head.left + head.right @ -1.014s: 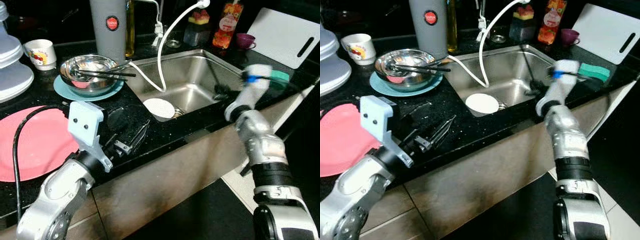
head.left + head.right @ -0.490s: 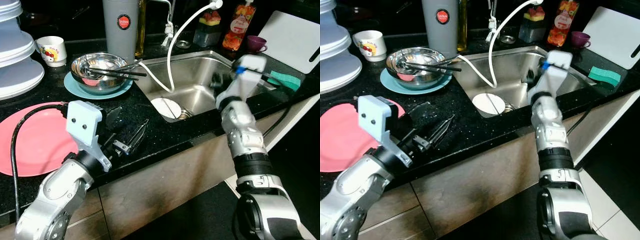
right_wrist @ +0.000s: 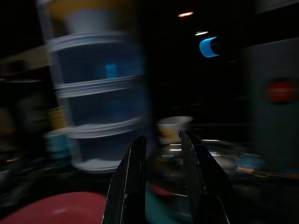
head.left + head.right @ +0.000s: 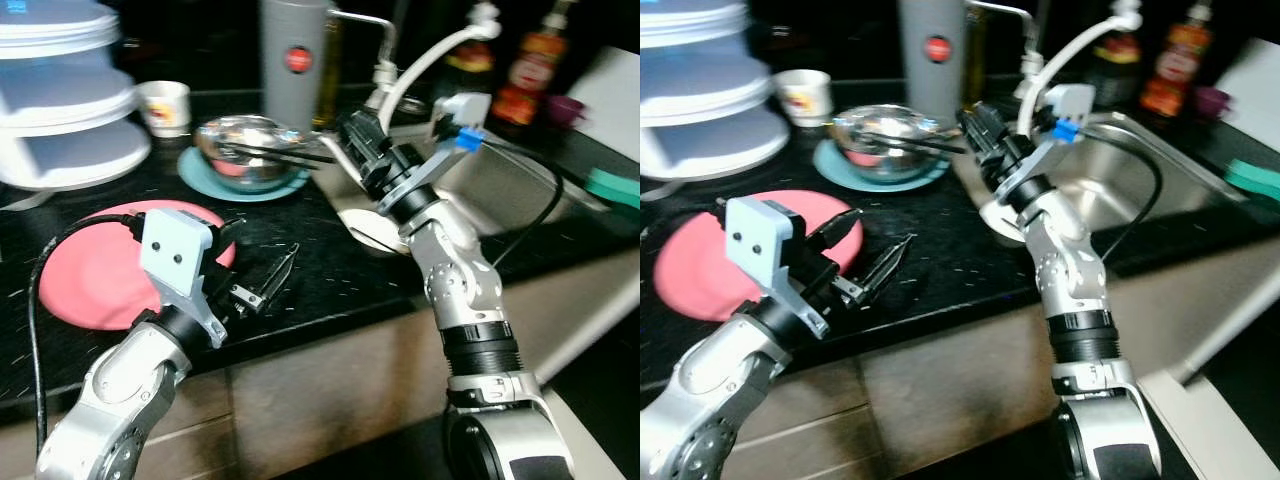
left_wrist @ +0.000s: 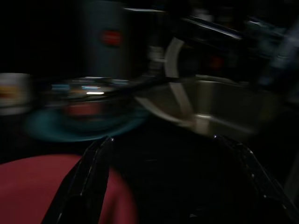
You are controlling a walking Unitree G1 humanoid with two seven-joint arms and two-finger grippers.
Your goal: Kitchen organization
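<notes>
A humanoid robot is standing at a black kitchen counter, where a steel bowl with dark chopsticks across its rim is sitting on a teal plate, the landmark of the scene. In the left eye view, a pink plate is lying on the near side of the teal plate, toward the robot, with the left end effector hovering over the counter just beside the pink plate, its black fingers spread wide and holding nothing. The right end effector is reaching in from the sink side, its tips close beside the teal plate and the bowl. In the right eye view, a white cup is standing behind the teal plate, a grey cylinder with a red badge is rising behind the bowl, stacked white containers are sitting further out on the cup's side, and the steel sink with a white hose is lying on the other side of the teal plate. The dark, blurred left wrist view is showing the two wide-set fingers framing the counter, with the pink plate under one and the bowl ahead. The right wrist view is showing its fingers narrowly parted, empty, pointing over the bowl toward the cup and containers.
</notes>
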